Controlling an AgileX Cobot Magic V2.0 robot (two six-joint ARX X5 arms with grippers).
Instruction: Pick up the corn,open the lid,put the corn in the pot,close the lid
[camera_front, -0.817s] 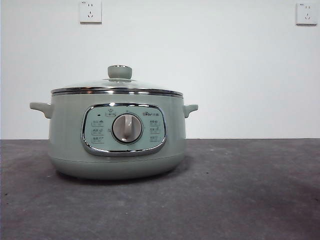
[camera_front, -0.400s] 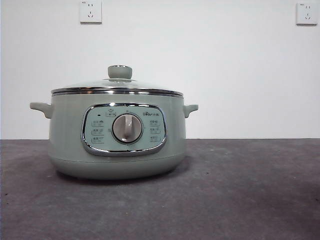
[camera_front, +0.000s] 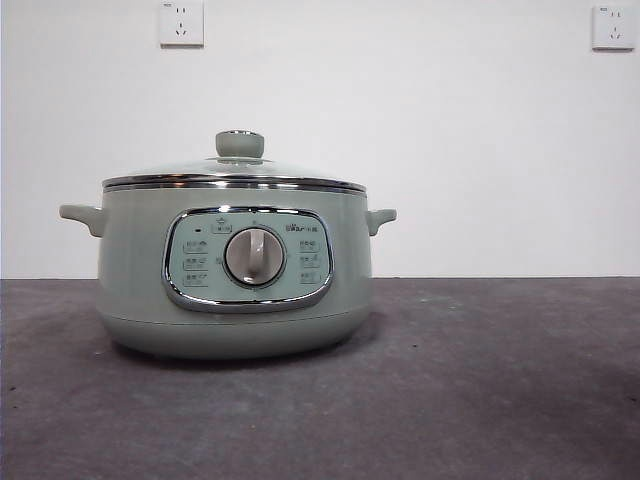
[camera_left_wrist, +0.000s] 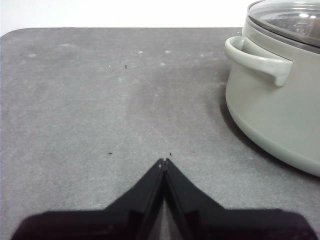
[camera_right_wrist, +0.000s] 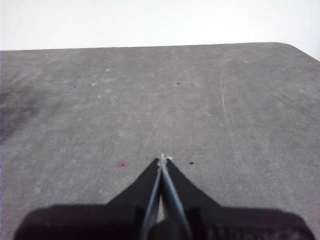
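The pale sage-green pot (camera_front: 235, 265) stands on the dark grey table, left of centre in the front view. The glass lid (camera_front: 235, 172) with its pale green knob (camera_front: 240, 144) sits closed on it. The corn is not in view in any frame. My left gripper (camera_left_wrist: 164, 162) is shut and empty, low over bare table beside the pot (camera_left_wrist: 270, 100) and its side handle (camera_left_wrist: 257, 59); part of the lid (camera_left_wrist: 295, 17) shows there. My right gripper (camera_right_wrist: 162, 159) is shut and empty over bare table. Neither arm shows in the front view.
A white wall with two sockets (camera_front: 181, 22) (camera_front: 612, 26) stands behind the table. The table's rounded far corners show in the wrist views (camera_left_wrist: 15, 34) (camera_right_wrist: 292, 47).
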